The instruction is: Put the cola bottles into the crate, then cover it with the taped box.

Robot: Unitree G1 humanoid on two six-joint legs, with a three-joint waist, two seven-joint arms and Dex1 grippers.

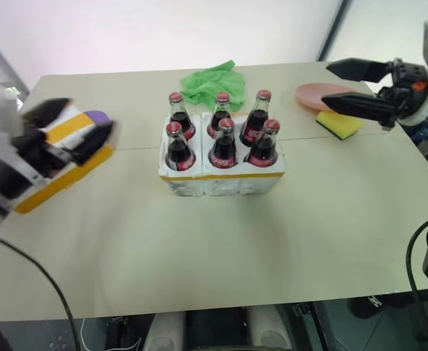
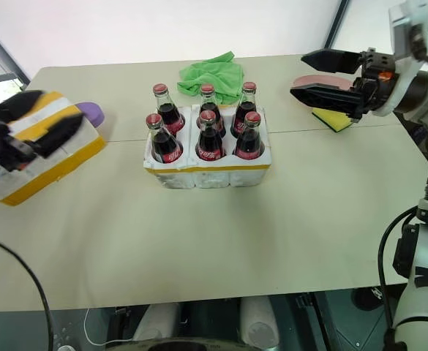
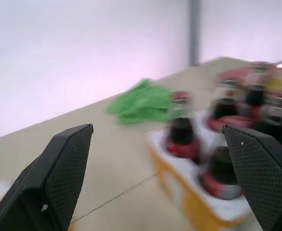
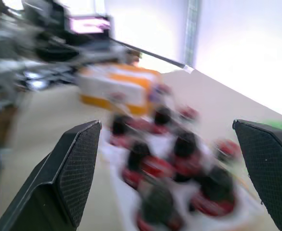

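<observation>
Six cola bottles (image 1: 222, 131), red-capped with dark contents, stand upright in the crate (image 1: 221, 175), a white foam block banded in yellow tape, mid-surface. The taped box (image 2: 49, 150) lies at the left. Left hand (image 1: 67, 128) and right hand (image 1: 360, 88): fingers apart, empty.

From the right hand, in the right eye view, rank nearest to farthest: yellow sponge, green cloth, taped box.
Right hand, open:
1. Yellow sponge, just below it at the table's right.
2. Green cloth, far-centre, behind the crate.
3. Taped box, far left edge.
</observation>
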